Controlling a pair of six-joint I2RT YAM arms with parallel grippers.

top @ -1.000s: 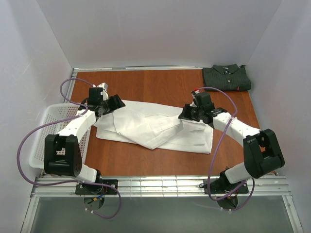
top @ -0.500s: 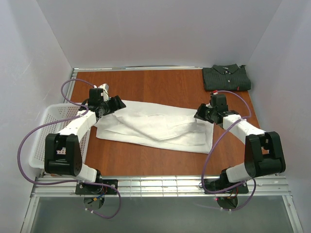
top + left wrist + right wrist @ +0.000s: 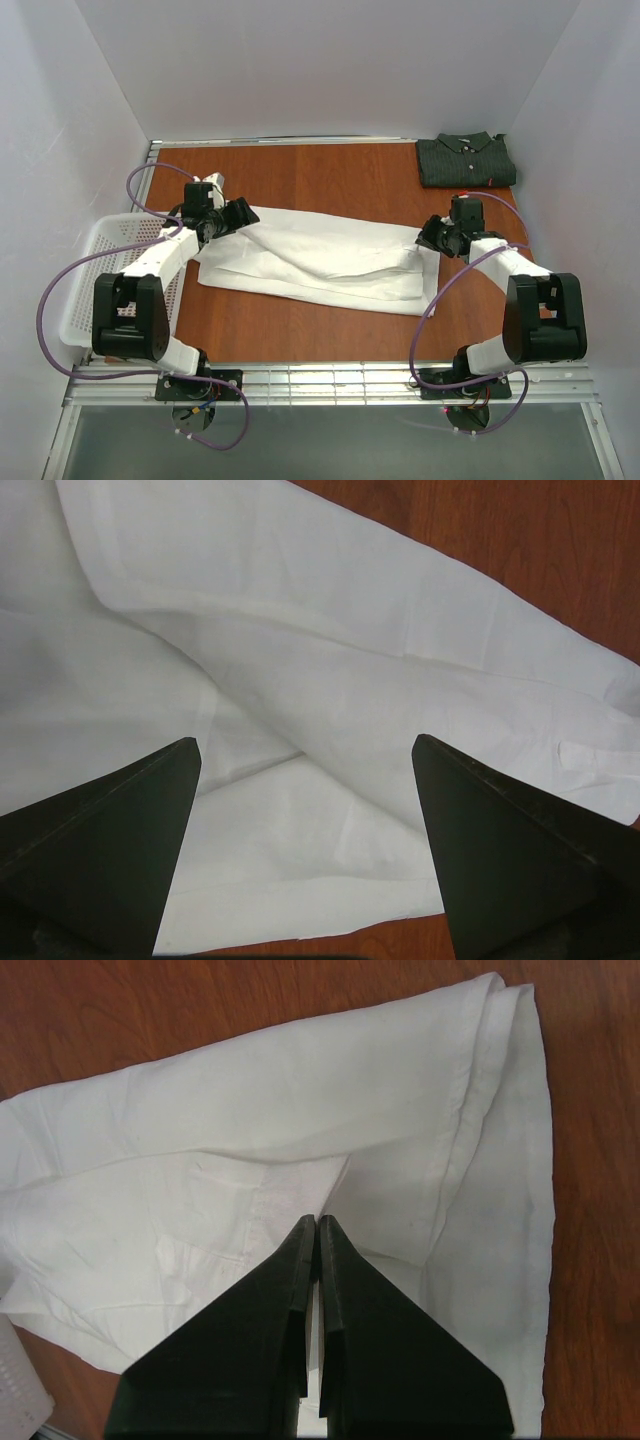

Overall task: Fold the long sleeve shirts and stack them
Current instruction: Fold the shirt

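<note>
**Top view.** A plain white collared cloth shirt (image 3: 320, 262) lies spread across the middle of the reddish-brown wooden table (image 3: 330, 180). It is laid long from left to right, partly folded over itself, with soft diagonal creases and a layered lower edge. A dark grey-green, finely striped collared shirt (image 3: 466, 160) with a small red tag lies folded at the far right corner, well apart from the white one. A white plastic mesh basket (image 3: 90, 270) stands at the table's left edge.

**Left wrist view.** The left gripper (image 3: 305, 742) stands with its jaws spread wide and holds nothing. The white shirt (image 3: 300, 680) fills the space beneath and between its fingers. In the top view this gripper (image 3: 238, 212) is over the shirt's far left corner.

**Right wrist view.** The right gripper (image 3: 315, 1220) has its jaws pressed together, tips over the white shirt (image 3: 300, 1130) near a hemmed fold. Whether a pinch of cloth sits between the tips cannot be told. In the top view this gripper (image 3: 432, 238) is at the shirt's right end.
</note>
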